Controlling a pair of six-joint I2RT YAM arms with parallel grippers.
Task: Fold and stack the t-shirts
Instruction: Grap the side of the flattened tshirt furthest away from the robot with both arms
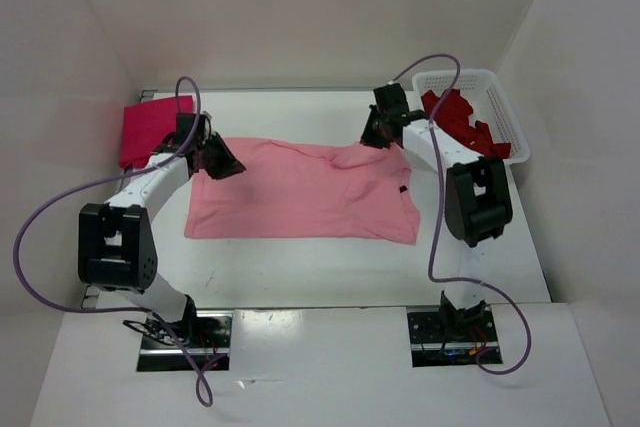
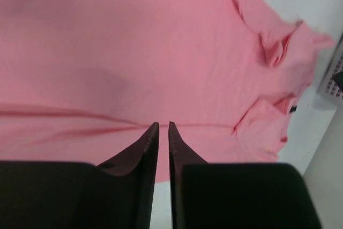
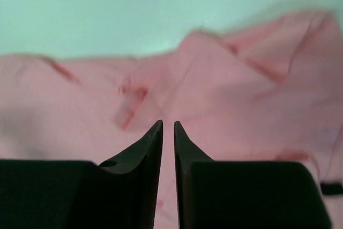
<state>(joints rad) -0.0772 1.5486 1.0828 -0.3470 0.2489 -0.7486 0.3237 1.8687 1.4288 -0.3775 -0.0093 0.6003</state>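
Note:
The light pink t-shirt (image 1: 300, 197) lies spread flat in the middle of the table, wrinkled at its right end. It also shows in the left wrist view (image 2: 134, 41) and the right wrist view (image 3: 225, 89). My left gripper (image 1: 216, 156) hovers over the shirt's far left corner, jaws almost together with nothing between them (image 2: 163, 124). My right gripper (image 1: 381, 131) is over the far right corner, also closed and empty (image 3: 168, 123). The magenta t-shirt (image 1: 150, 127) lies folded at the far left. The dark red t-shirt (image 1: 462, 119) lies crumpled in the basket.
The white perforated basket (image 1: 505, 112) stands at the far right against the wall; its edge shows in the left wrist view (image 2: 333, 73). White walls enclose the table on three sides. Purple cables loop off both arms.

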